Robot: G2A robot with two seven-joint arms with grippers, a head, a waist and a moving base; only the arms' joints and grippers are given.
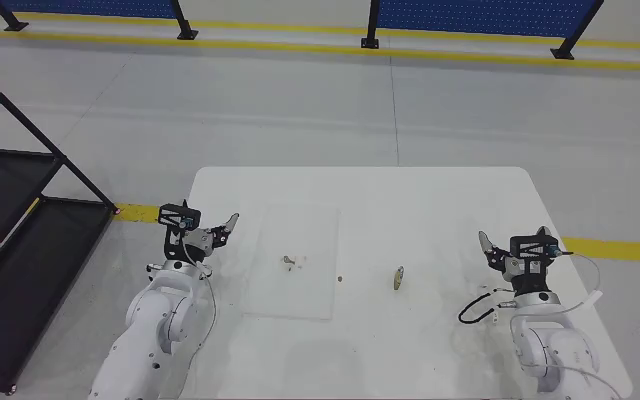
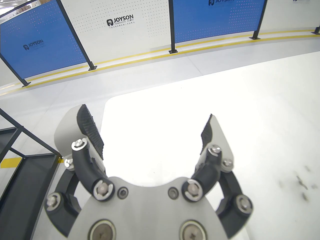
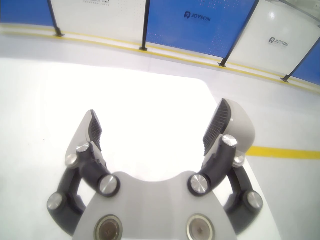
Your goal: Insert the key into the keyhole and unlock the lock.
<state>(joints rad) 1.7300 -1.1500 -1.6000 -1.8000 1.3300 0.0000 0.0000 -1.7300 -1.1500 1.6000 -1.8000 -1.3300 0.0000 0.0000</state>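
Hovering open and empty at opposite edges of the table (image 1: 430, 200), left gripper (image 2: 147, 116) and right gripper (image 3: 157, 108) leave key (image 1: 290, 263) and lock (image 1: 398, 278) untouched, nothing done yet

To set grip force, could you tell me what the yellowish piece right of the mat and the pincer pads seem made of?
The yellowish piece looks like brass by its colour, though too small to confirm. On the left pincer, the pads look like matte black rubber, finely ribbed.
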